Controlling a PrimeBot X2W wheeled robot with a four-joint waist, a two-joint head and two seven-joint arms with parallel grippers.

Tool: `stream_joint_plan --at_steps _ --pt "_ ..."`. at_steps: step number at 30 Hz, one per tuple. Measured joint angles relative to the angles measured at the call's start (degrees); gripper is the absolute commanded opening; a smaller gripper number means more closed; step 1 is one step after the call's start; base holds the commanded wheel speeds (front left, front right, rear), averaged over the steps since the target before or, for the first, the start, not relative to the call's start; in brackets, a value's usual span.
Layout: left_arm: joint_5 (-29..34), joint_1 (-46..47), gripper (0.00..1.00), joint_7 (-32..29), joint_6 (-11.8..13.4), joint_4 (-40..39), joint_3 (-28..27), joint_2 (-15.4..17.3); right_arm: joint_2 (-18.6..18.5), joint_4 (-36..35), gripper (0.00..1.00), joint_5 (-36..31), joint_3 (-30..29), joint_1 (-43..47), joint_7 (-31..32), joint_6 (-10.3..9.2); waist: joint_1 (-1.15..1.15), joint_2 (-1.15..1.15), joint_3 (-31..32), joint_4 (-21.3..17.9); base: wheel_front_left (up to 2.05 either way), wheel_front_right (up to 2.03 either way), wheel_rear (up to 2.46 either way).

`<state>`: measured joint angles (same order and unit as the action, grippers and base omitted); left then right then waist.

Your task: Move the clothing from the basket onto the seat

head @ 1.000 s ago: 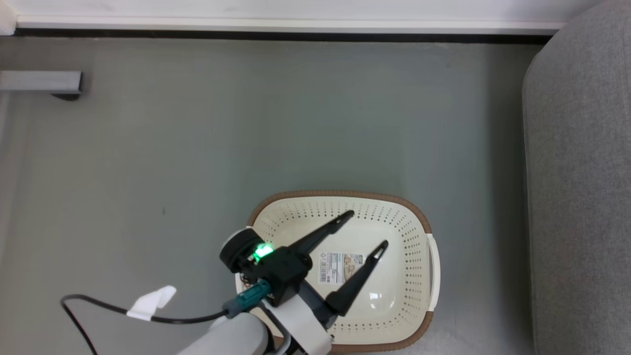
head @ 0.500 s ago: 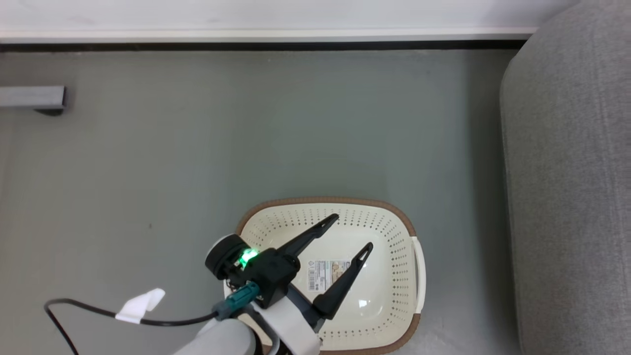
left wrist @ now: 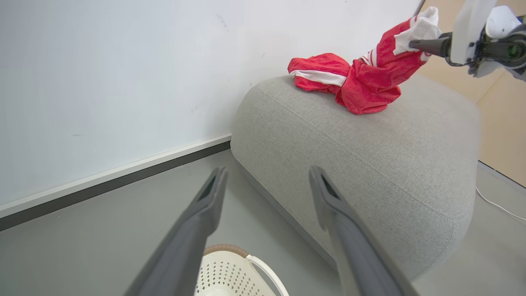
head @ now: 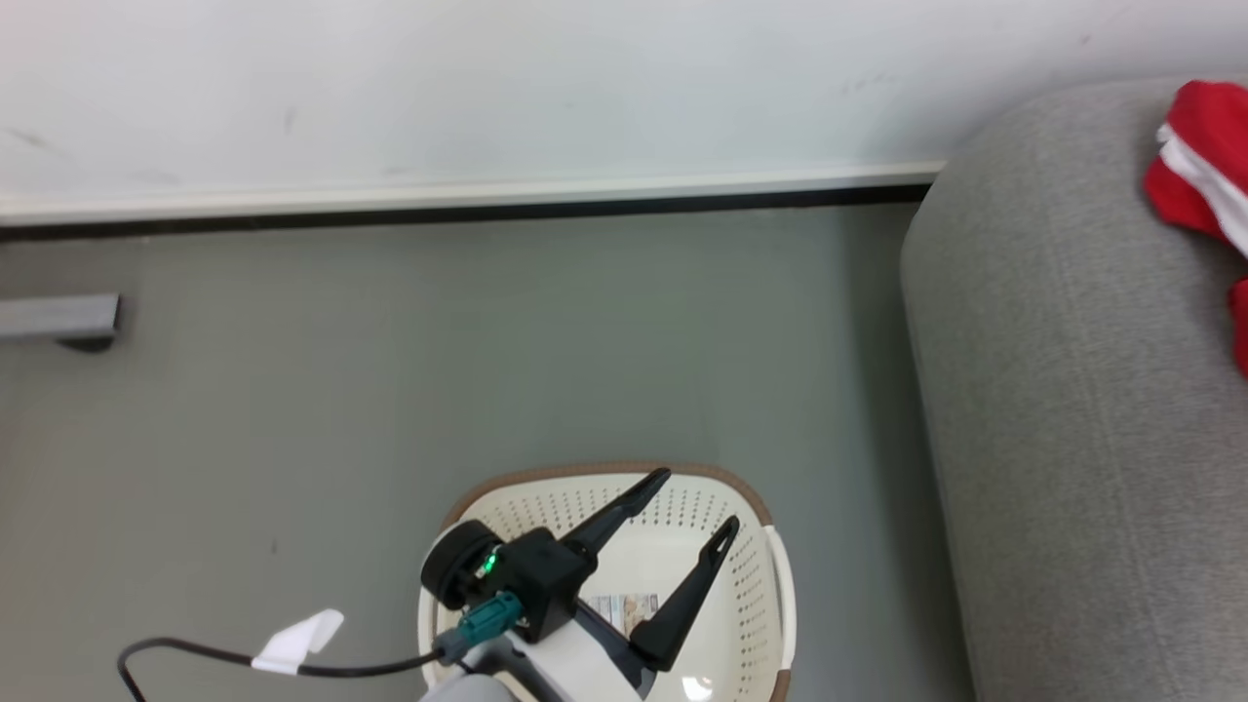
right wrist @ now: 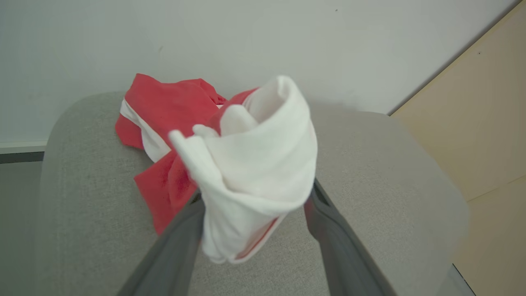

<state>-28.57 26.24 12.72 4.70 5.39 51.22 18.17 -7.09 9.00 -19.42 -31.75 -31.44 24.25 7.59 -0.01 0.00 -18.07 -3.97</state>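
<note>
Nearby, the left tool (head: 697,500) is hovering, spread wide, over the basket (head: 756,585). Farther off, the right tool (right wrist: 254,197) is gaping wide around the white end of the red clothing (right wrist: 172,107), which is lying on the sofa (right wrist: 370,164).

clothing (left wrist: 361,84): red, white stripes | seat (left wrist: 370,135): grey | basket (head: 756,575): cream (perforated, brown rim) | wall (head: 487,88): white
</note>
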Motion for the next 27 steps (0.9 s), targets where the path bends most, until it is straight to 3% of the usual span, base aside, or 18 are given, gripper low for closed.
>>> stream_joint_plan --at_steps 4,9,13,20,27 --pt "-0.60 -1.21 1.00 0.49 0.43 0.49 -0.23 -0.51 -6.94 0.20 1.00 9.60 2.09 9.35 -1.22 -0.02 -0.01 0.00 2.35 -0.99 0.00 0.00 0.00" --pt "-1.26 -2.71 1.00 1.00 0.66 1.20 -0.47 -0.60 -11.07 3.09 1.00 18.44 4.31 17.53 -4.93 -0.02 0.00 0.00 4.68 -1.98 0.00 0.00 0.00" --pt "-1.46 -3.58 1.00 1.42 0.94 1.60 -0.56 -0.80 -13.72 6.17 1.00 21.71 6.43 19.44 -9.12 -0.02 0.00 0.00 6.43 -2.55 0.00 0.00 0.00" --pt "-1.78 -4.71 1.00 1.62 1.64 2.14 -1.21 -0.97 -15.34 9.91 1.00 25.18 11.13 20.07 -17.44 -0.02 0.00 0.00 8.78 -2.98 0.00 0.00 0.00" --pt "-1.78 -5.81 1.00 2.01 2.61 3.60 -2.56 -0.96 -12.83 10.63 1.00 26.06 17.04 19.77 -24.08 -0.02 0.00 0.00 9.94 -2.53 0.00 0.00 0.00"
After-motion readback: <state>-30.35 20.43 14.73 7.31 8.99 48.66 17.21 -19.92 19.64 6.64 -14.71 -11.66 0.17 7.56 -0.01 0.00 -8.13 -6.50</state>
